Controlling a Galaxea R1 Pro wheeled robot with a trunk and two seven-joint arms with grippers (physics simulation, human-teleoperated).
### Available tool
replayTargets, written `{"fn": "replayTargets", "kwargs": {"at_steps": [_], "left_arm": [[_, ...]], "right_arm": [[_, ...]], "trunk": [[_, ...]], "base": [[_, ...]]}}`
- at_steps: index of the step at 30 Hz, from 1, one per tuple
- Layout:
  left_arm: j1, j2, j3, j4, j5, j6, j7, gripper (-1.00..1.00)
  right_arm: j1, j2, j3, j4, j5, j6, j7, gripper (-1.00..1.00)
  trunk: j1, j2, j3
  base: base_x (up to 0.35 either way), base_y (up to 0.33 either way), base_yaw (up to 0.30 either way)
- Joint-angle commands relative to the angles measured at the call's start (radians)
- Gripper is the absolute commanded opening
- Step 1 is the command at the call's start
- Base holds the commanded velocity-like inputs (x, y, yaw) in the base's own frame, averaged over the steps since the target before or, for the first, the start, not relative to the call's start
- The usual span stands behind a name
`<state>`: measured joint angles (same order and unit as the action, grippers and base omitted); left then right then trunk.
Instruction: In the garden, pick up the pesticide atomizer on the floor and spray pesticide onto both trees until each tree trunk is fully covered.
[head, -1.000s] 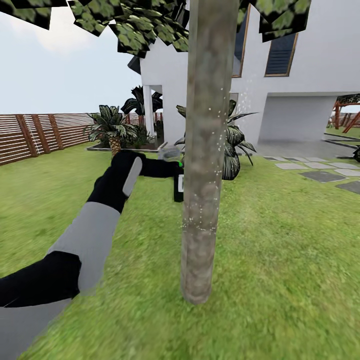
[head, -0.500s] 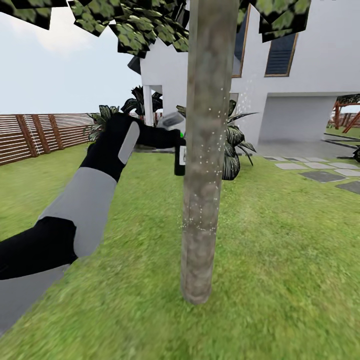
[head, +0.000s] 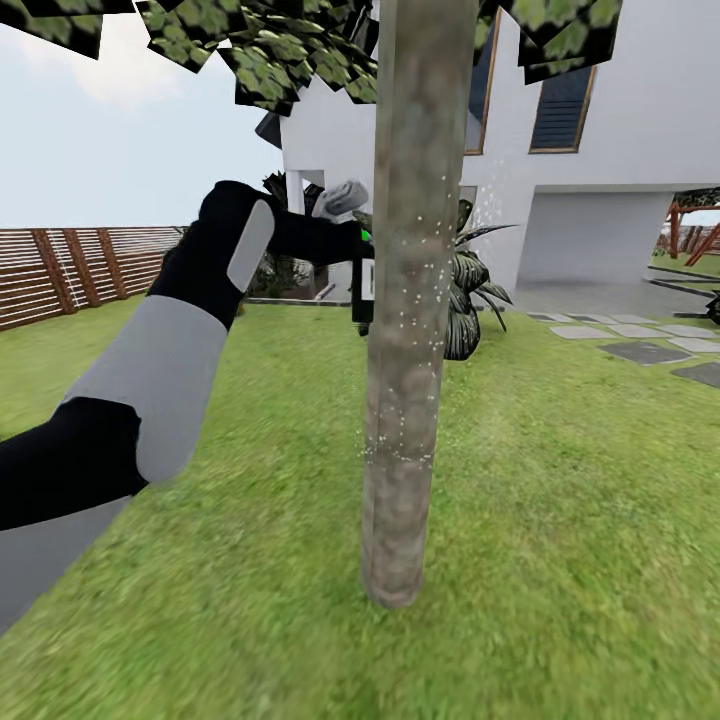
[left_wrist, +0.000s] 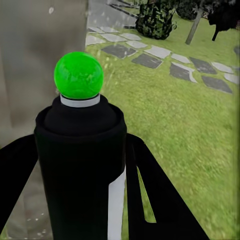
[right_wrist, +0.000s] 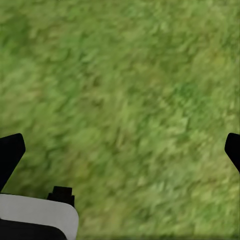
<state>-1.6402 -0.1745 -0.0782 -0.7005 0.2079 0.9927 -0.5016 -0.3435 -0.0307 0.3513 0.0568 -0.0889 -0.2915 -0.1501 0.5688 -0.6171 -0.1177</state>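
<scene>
One tree trunk (head: 410, 300) dead centre in the head view, rooted in the lawn (head: 560, 480), white house (head: 600, 180) behind it. Left hand (head: 345, 245) is pinching the pesticide atomizer (head: 362, 288), bottle upright, just beside the trunk on its fence side, roughly mid-height of the visible trunk. Can't tell whether bottle and bark touch. Green dot on top of the bottle faces the trunk. In the left wrist view the atomizer (left_wrist: 82, 165) sits clamped between the two black fingers (left_wrist: 150, 195), green cap up, trunk (left_wrist: 37, 55) right behind it. Pesticide (head: 415, 330) shows as white specks dotted over the bark beside the bottle and below it, a few drifting off the trunk's far side. Wooden fence (head: 70, 265) well off past the arm. Right hand (right_wrist: 120, 150): fingertips spread wide, nothing between them, lawn (right_wrist: 125, 85) beyond.
</scene>
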Motion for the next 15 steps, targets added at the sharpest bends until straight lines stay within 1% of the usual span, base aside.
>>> {"fn": "replayTargets", "kwargs": {"at_steps": [1, 5, 15], "left_arm": [[-0.003, 0.0, 0.0, 0.001, 0.001, 0.0, 0.0, -1.0], [-0.035, 0.0, 0.0, 0.002, 0.002, 0.0, 0.0, -1.0], [-0.052, 0.0, 0.001, 0.004, 0.002, 0.0, 0.005, -1.0]], "right_arm": [[0.0, 0.0, 0.0, 0.0, 0.0, 0.0, 0.0, 1.0], [0.0, 0.0, 0.0, 0.0, 0.0, 0.0, 0.001, 1.0], [0.0, 0.0, 0.0, 0.0, 0.0, 0.0, 0.0, 1.0]], "trunk": [[0.0, 0.0, 0.0], [0.0, 0.0, 0.0], [0.0, 0.0, 0.0]], "base": [[0.0, 0.0, 0.0], [0.0, 0.0, 0.0], [0.0, 0.0, 0.0]]}}
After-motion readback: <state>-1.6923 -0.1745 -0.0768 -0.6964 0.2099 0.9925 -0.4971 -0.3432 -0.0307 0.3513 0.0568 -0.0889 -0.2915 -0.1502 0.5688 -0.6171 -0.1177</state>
